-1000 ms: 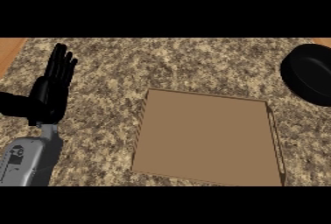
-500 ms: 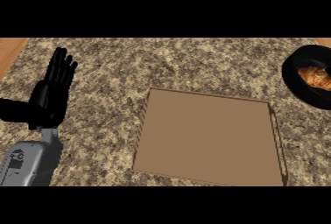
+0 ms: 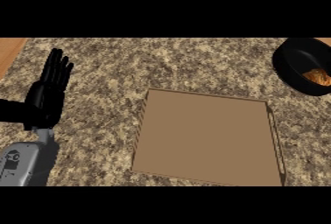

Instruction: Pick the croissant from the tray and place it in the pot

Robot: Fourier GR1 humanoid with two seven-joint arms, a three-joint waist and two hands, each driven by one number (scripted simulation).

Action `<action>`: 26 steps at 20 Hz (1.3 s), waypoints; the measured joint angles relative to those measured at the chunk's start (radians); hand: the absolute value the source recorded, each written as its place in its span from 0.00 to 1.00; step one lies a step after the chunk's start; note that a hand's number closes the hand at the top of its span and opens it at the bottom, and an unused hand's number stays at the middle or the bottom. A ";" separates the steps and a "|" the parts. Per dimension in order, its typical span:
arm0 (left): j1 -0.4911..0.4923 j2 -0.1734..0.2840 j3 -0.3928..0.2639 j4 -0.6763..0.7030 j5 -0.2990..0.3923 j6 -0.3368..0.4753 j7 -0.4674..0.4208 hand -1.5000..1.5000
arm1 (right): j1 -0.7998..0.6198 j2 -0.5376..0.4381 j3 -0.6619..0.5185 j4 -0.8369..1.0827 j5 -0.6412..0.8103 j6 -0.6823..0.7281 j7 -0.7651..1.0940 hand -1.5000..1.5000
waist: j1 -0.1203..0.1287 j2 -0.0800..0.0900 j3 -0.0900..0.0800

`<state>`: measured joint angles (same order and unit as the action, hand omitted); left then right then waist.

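Head view looks steeply down on a speckled stone table. At the left edge the left hand rests open, fingers straight and pointing up, holding nothing; its grey forearm runs to the lower left corner. A brown tray lies flat in the middle. Well apart from it, at the upper right edge, sits a black pot, partly cut off, with the orange croissant inside it. No right hand shows.

The light is even and soft over the speckled tabletop, without glare, and only the inside of the pot stays dark.
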<state>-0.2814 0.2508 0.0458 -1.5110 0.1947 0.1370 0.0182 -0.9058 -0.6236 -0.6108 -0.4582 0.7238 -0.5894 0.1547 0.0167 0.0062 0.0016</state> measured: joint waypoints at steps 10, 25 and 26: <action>-0.003 -0.009 0.008 -0.011 -0.014 0.010 0.022 0.50 | 0.125 -0.016 -0.160 -0.145 -0.250 -0.016 -0.188 0.00 | -0.019 -0.006 -0.001; 0.017 -0.026 0.018 -0.054 -0.040 0.008 0.047 0.50 | 0.544 -0.048 -0.295 -0.505 -0.549 0.177 -0.241 0.00 | -0.026 -0.009 -0.002; 0.014 -0.018 0.030 -0.052 -0.033 -0.003 0.046 0.50 | 0.571 -0.043 -0.300 -0.531 -0.563 0.184 -0.239 0.00 | -0.026 -0.008 -0.002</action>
<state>-0.2670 0.2329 0.0758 -1.5628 0.1613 0.1343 0.0644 -0.3348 -0.6667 -0.9105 -0.9893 0.1605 -0.4051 -0.0844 -0.0094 -0.0023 -0.0003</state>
